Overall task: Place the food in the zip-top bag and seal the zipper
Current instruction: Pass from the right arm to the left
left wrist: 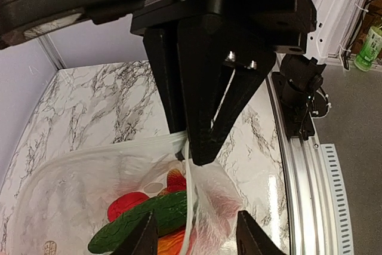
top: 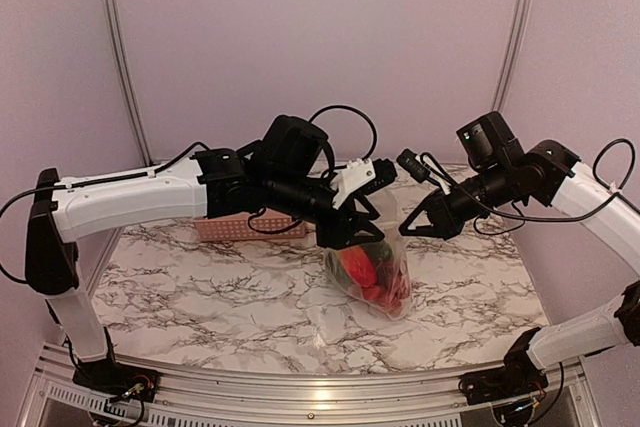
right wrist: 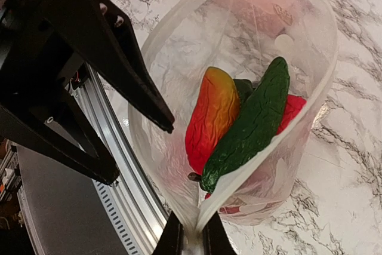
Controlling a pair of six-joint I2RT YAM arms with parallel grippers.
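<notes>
The clear dotted zip-top bag (top: 378, 277) hangs over the marble table with its mouth open. My right gripper (right wrist: 191, 235) is shut on one end of the mouth edge, on the zipper (right wrist: 325, 70) strip; it also shows in the top view (top: 404, 230). Inside lie food pieces: a green cucumber (right wrist: 253, 120), a red-orange pepper (right wrist: 212, 117) and a red piece (right wrist: 293, 110). My left gripper (left wrist: 196, 218) is open, its fingers either side of the bag's mouth edge without gripping it; it also shows in the top view (top: 350, 237).
The pink lattice basket (top: 232, 229) stands behind the left arm at the back of the table. The aluminium rail (left wrist: 301, 177) runs along the table's near edge. A green bottle (left wrist: 370, 46) stands off the table.
</notes>
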